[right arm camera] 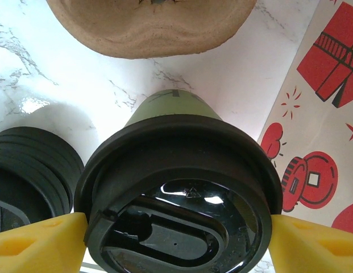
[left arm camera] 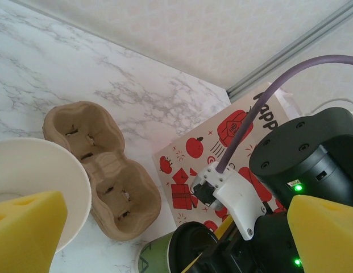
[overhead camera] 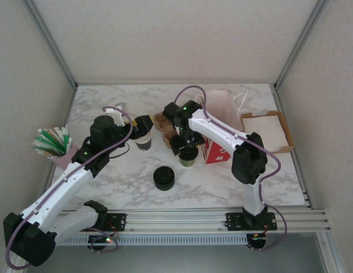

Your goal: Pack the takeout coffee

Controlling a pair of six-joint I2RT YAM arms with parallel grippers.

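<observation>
The takeout coffee (overhead camera: 187, 157), an olive-sided cup (right arm camera: 170, 109) with a black lid (right arm camera: 182, 187), stands on the marble table just left of a red-and-white printed bag (overhead camera: 216, 151). My right gripper (overhead camera: 186, 149) comes down over it, and both yellow pads (right arm camera: 312, 244) press the lid's rim from either side. To the left, my left gripper (overhead camera: 143, 128) hangs open at a stack of lidless dark cups (overhead camera: 144, 142). The stack's rim (left arm camera: 40, 176) lies well below its left pad (left arm camera: 25, 227). In the left wrist view the coffee (left arm camera: 156, 256) sits low in the middle.
A brown pulp cup carrier (overhead camera: 163, 121) lies just behind the coffee. A squat stack of black lids (overhead camera: 163, 178) sits nearer the front. An open cardboard box (overhead camera: 268, 132) is at the right, and a cup of straws (overhead camera: 53, 143) at the left edge.
</observation>
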